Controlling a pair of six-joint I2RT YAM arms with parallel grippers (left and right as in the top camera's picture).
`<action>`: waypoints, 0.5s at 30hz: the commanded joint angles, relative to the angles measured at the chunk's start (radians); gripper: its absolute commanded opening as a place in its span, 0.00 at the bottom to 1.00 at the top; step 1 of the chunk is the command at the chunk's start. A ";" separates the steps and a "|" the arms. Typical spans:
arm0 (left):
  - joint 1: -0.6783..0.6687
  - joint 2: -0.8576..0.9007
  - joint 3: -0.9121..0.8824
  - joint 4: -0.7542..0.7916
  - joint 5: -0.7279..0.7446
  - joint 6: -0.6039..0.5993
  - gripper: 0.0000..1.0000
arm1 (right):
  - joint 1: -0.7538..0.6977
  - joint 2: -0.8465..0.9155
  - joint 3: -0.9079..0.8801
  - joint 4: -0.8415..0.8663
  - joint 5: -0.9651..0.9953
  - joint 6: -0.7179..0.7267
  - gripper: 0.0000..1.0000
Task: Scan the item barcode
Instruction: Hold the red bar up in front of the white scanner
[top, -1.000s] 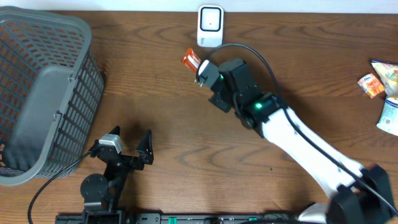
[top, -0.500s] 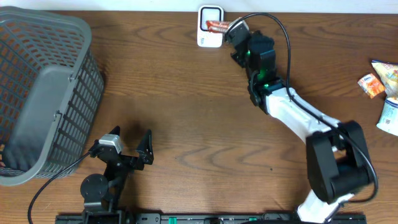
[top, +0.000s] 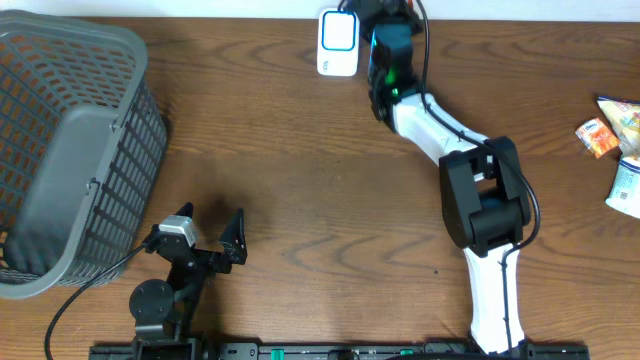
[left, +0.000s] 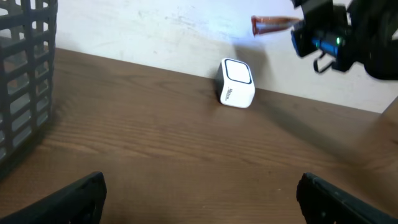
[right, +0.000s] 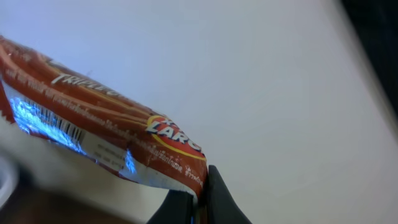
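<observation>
**Visitor:** If we read the desk (top: 300, 200) from its left edge, what comes first?

**Attendant:** A grey mesh basket (top: 70, 150). Next, near the front edge, is the left tool (top: 205, 238). It is released, jaws spread wide, with nothing between them.

**Visitor:** And the scanner?

**Attendant:** The white scanner (top: 338, 42) sits at the back of the desk against the wall (left: 155, 25). Just right of it and above it, the right tool (left: 297, 28) is clenched on one end of the snack packet (left: 273, 23). The packet hangs in the air, clear of the scanner and the desk.

**Visitor:** Is the barcode showing?

**Attendant:** The right wrist view shows the barcode (right: 53, 124) on the foil side, under a bluish sheen. Whether it squarely faces the scanner window, I cannot tell.

**Visitor:** What could fail?

**Attendant:** In my judgement, three things. Glare off the crinkled foil may prevent a read. Because the grip is only on the packet's end, the free length may droop or twist off the window. The arm is also stretched close to the wall and may strike it.

**Visitor:** And at the far right?

**Attendant:** Loose packets (top: 610, 130), well apart from the rest.
</observation>
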 joint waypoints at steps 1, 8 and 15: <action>0.005 0.000 -0.028 -0.012 0.016 0.003 0.98 | 0.005 0.042 0.096 -0.064 0.017 -0.086 0.01; 0.005 0.000 -0.028 -0.012 0.016 0.003 0.98 | 0.013 0.133 0.095 -0.096 0.077 -0.320 0.01; 0.005 0.000 -0.028 -0.012 0.016 0.003 0.98 | 0.052 0.161 0.089 -0.132 0.106 -0.362 0.01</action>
